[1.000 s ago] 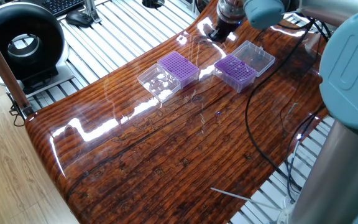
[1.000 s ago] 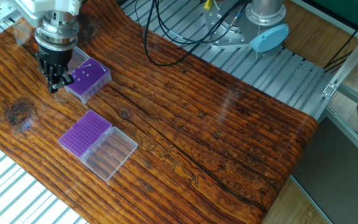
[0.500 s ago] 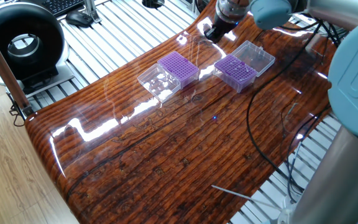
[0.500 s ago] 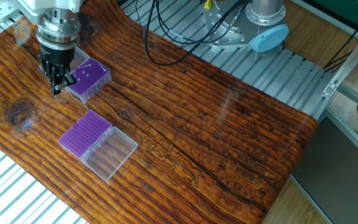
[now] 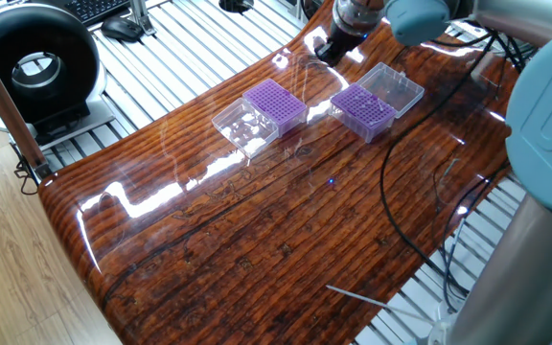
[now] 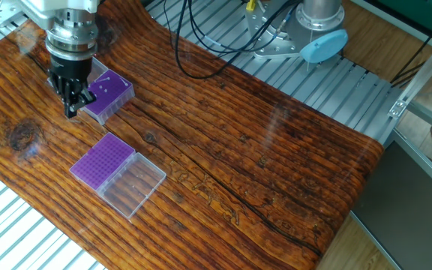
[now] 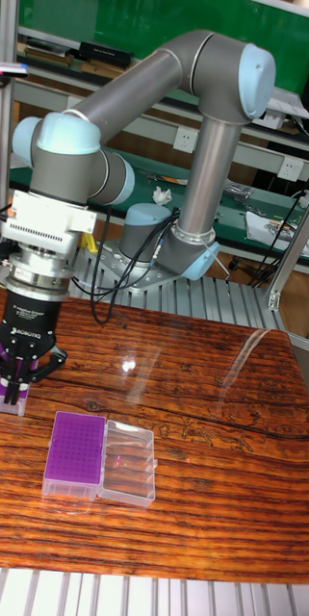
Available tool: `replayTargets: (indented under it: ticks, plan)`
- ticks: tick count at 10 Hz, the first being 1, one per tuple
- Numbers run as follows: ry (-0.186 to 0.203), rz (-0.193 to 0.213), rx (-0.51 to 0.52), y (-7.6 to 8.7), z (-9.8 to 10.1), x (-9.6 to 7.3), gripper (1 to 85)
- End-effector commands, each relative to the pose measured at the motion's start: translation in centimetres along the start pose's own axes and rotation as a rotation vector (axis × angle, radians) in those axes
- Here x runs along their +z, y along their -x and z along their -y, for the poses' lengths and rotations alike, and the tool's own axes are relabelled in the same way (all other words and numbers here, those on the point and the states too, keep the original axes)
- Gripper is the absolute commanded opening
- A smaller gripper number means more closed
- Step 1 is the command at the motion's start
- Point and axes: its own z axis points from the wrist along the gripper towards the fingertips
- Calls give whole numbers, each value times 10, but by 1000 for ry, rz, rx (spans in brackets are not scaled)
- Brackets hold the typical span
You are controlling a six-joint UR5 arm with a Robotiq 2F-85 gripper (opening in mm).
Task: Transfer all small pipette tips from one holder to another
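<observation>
— Where is the gripper [image 6: 70, 105]?

— It hangs over the corner of the far purple box [image 6: 106, 94], its fingers close together. I cannot tell if they hold anything.

— And the small pipette tips [image 6: 100, 159]?

— I see only a dense grid of empty holes in the near purple box [image 7: 75, 449] on the desk [image 6: 261, 165]. Its clear lid [image 6: 133, 185] lies open beside it. The far box shows only a few pale dots.

A lab or robotics workshop. The glossy wooden surface [image 6: 276, 150] sits on an aluminium slat frame [image 5: 190, 57], with the arm's base [image 7: 159, 245] bolted behind it. Cables [image 6: 201, 45] trail across, benches with papers [image 7: 270, 226] line the green back wall [image 7: 125, 24], and a keyboard [image 5: 99, 10] lies nearby.
</observation>
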Motion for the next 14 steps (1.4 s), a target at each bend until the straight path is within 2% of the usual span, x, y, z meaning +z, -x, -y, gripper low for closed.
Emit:
replayTargets:
  ticks: [1,3,4,6,10,14]
  plan:
    - [85,86,-25,22,-21,-3,10]
    - [117,137,-46,35,-29,-6,10]
    - [91,116,-46,30,-22,-4,10]
    - [75,102,-37,18,-15,-6,10]
    - [55,128,-23,-6,3,1,10]
    - [27,129,-8,-22,8,-8,10]
